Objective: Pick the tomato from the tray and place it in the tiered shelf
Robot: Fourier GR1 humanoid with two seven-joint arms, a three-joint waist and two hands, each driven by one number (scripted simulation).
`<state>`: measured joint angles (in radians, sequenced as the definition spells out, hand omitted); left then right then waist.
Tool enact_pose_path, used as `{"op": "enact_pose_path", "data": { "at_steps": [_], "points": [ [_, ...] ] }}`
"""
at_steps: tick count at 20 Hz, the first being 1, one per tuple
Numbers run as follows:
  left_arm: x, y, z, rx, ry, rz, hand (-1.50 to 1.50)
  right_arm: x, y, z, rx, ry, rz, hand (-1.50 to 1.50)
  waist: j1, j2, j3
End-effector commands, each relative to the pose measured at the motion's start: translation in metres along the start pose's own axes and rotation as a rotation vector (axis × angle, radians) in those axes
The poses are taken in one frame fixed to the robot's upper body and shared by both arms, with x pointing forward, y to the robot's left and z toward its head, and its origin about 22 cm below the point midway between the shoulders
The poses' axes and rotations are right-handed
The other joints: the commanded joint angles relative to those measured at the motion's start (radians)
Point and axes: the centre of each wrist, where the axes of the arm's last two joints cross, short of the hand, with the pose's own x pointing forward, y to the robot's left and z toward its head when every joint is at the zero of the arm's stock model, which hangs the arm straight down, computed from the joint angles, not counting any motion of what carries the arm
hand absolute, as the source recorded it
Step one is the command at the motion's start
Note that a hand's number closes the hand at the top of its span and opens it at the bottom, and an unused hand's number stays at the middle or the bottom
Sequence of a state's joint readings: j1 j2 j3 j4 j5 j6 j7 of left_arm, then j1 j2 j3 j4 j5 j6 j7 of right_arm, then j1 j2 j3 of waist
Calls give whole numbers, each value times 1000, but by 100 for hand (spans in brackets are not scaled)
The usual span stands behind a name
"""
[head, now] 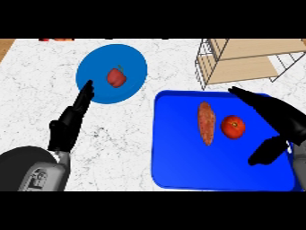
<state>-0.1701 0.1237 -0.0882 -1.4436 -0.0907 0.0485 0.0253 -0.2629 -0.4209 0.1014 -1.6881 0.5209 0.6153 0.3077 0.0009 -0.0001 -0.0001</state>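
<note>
- The tomato lay on the blue tray, in the right half of it, and nothing was touching it.
- Just to the left of the tomato we saw a long orange-brown sweet potato, lying lengthwise on the same tray; the two were near but apart.
- Our right hand was over the right edge of the tray, beside the tomato; its fingers were stretched out toward the far edge, the thumb hung down on the near side, and the hand was released and held nothing.
- The shelf, made of wire with wooden boards, stood beyond the far right corner of the tray, and we could see nothing on the boards that showed.
- To the left of the tray, a round blue plate rested on the white marble counter, with a red pepper in the middle of it.
- Our left hand was at the left of the view, well apart from the tray; its straight fingers reached over the near left rim of the plate, released and with nothing in it.
</note>
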Motion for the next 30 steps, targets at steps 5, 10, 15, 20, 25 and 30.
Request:
{"op": "enact_pose_path", "data": {
  "at_steps": [5, 10, 15, 20, 25, 30],
  "points": [
    [7, 12, -15, -10, -10, -11, 0, 11, 10, -9, -15, 24, 13, -150, -1, 0, 0],
    [7, 9, -2, 2, -1, 6, 0, -12, 12, -20, -7, 37, 33, -150, 0, 0, 0],
    [-8, -3, 2, 0, -14, 2, 0, -25, 29, -33, -2, 50, 28, -150, 0, 0, 0],
    [2, 17, -3, -16, 2, 8, 0, -21, 51, -39, 16, 32, 38, -150, 0, 0, 0],
    [12, 8, 15, 8, 1, -12, 0, -20, 42, -41, 39, 23, 43, -150, 3, -1, 0],
    [10, -1, -3, 0, 1, 11, 0, -35, 45, -48, 71, 35, 62, 150, 1, 0, 0]
  ]
}}
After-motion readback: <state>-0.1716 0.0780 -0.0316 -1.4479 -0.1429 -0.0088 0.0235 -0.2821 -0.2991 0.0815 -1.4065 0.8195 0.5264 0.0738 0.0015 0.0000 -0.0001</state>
